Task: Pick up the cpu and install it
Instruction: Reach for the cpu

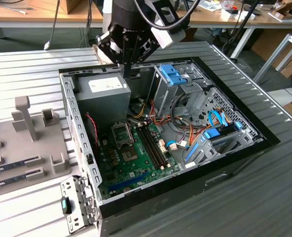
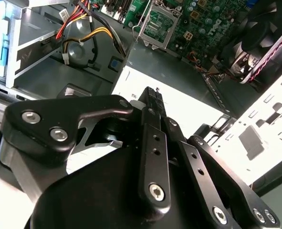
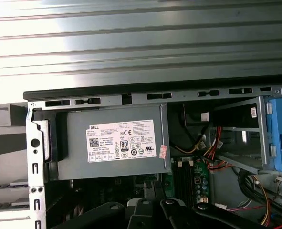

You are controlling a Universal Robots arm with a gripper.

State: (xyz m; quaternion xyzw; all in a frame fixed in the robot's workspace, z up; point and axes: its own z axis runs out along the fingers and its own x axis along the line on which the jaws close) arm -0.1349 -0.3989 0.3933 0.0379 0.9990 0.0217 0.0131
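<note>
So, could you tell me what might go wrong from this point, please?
1. The gripper hangs close above the power supply; a straight descent here would likely strike its casing.
2. The socket lies between a loose red wire and a cable bundle; either might snag the arm on approach.
3. The memory slots beside the socket leave little margin for sideways error.

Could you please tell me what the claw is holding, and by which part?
Nothing visible: the claw looks shut and empty above the power supply.
</note>
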